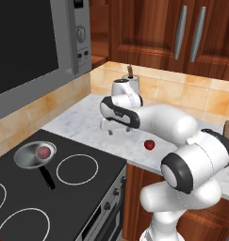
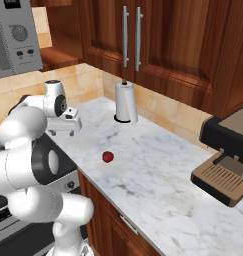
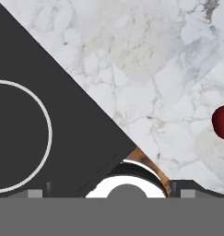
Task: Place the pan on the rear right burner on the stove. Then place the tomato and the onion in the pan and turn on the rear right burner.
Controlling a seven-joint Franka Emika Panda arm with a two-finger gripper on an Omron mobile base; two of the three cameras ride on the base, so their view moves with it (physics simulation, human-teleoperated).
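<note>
The silver-grey pan (image 1: pixel 28 157) rests on the rear right burner of the black stove (image 1: pixel 64 197), its black handle (image 1: pixel 47 178) pointing toward the front. The purplish-pink onion (image 1: pixel 44 151) lies inside the pan. The bright red tomato (image 1: pixel 149 144) (image 2: pixel 108 156) (image 3: pixel 221 122) sits on the marble counter, right of the stove. My gripper (image 1: pixel 119 130) (image 2: pixel 60 133) hovers open over the counter by the stove's right edge, holding nothing. It is between pan and tomato. In the hand view a bare burner ring (image 3: pixel 49 133) shows on the black glass.
A grey microwave (image 1: pixel 26 42) hangs above the stove. A paper towel roll (image 2: pixel 126 102) stands at the back wall. A coffee machine (image 2: pixel 228 165) sits at the counter's right. Stove knobs (image 1: pixel 117 190) line the front panel. Wooden cabinets (image 2: pixel 143 35) hang overhead.
</note>
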